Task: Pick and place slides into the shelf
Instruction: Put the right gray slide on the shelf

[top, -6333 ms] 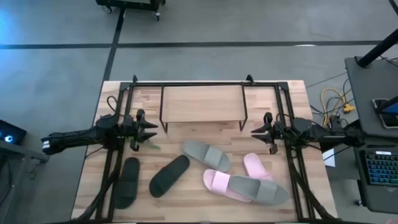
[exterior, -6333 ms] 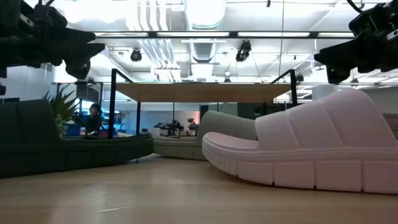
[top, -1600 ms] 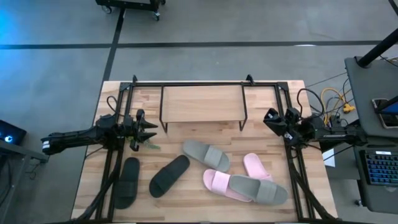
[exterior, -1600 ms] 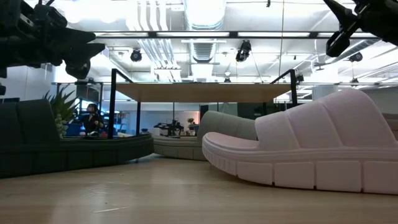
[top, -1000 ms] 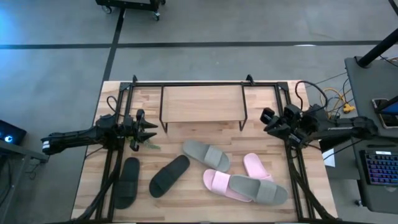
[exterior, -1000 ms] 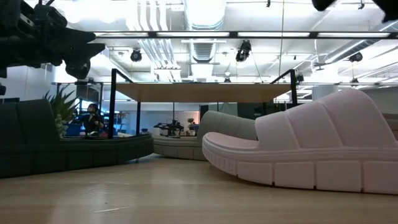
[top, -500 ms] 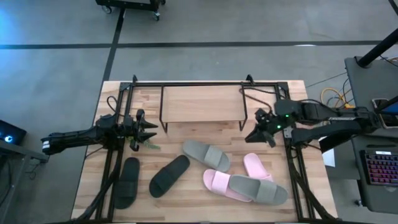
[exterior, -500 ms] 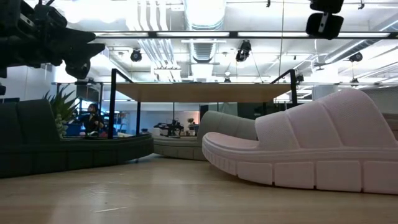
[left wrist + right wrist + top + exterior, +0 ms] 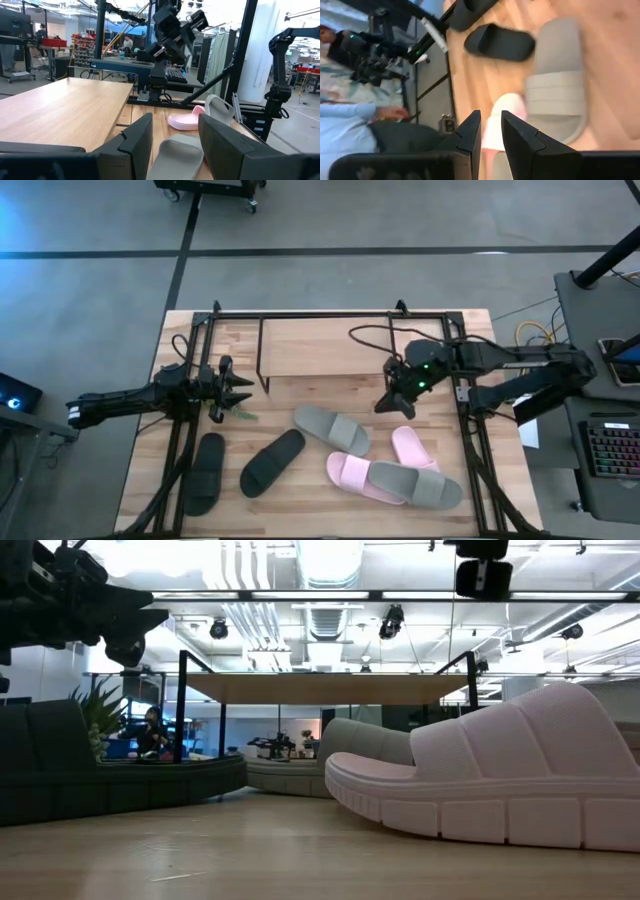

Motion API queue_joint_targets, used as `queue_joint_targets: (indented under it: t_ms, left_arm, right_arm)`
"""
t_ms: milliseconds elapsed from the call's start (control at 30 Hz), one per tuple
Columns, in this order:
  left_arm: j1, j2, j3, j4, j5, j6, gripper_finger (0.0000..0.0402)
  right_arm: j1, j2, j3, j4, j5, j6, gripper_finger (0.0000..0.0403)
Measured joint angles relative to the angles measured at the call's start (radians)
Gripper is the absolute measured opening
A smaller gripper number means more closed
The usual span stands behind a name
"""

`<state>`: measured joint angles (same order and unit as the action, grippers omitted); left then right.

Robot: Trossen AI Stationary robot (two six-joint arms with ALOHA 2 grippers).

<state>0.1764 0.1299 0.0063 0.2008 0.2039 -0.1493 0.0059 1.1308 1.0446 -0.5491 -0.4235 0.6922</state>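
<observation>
The table (image 9: pixel 420 480) is pale wood planks with a thin black frame around it, sitting on grey concrete floor. At the far side stands the shelf (image 9: pixel 325 345), a skinny black metal rack with a smooth light wooden top and nothing on it.

All the slides sit on the near half: two matte black ones (image 9: pixel 272 461) left, a grey-green one (image 9: pixel 332 429) in the middle, two pink ones (image 9: pixel 352 473) with ribbed straps and chunky notched soles right, and another grey-green one (image 9: pixel 418 484) lying across them.

My right gripper (image 9: pixel 387 404) hangs over bare wood between the shelf's right leg and the middle grey-green slide, fingers close together with a narrow gap, holding nothing. My left gripper (image 9: pixel 243 387) waits by the shelf's left end, fingers spread.

The low camera is partly blocked by a pink slide.
</observation>
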Motion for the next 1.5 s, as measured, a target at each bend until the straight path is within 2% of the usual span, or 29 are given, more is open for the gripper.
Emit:
queue_joint_targets:
  t_ms: [167, 367, 467, 900, 1033, 1200, 1333, 1500]
  left_arm:
    - [0.0, 0.0, 0.0, -0.001, 0.0, 0.0, 0.0145]
    - [0.0, 0.0, 0.0, 0.0, 0.0, 0.0, 0.0145]
    - [0.0, 0.0, 0.0, 0.0, 0.0, 0.0, 0.0145]
    - [0.0, -0.001, 0.0, -0.001, 0.0, 0.0, 0.0145]
    - [0.0, 0.0, 0.0, -0.001, 0.0, 0.0, 0.0145]
    - [0.0, -0.001, 0.0, 0.0, 0.0, 0.0, 0.0145]
    - [0.0, 0.0, 0.0, -0.001, 0.0, 0.0, 0.0145]
    - [0.0, -0.002, 0.0, 0.0, 0.0, 0.0, 0.0145]
  right_arm:
    - [0.044, 0.062, 0.053, 0.002, -0.192, -0.02, 0.0068]
    - [0.108, 0.136, 0.082, -0.048, -0.428, 0.08, 0.0068]
    - [0.152, 0.188, 0.089, -0.104, -0.464, 0.1, 0.0068]
    - [0.359, 0.412, 0.099, -0.289, -0.462, -0.16, 0.0068]
    - [0.39, 0.454, 0.146, -0.322, -0.386, -0.246, 0.007]
    - [0.395, 0.528, 0.24, -0.401, -0.242, -0.339, 0.0094]
    - [0.393, 0.602, 0.326, -0.536, -0.156, -0.447, 0.0119]
    - [0.395, 0.692, 0.416, -0.748, -0.133, -0.611, 0.0147]
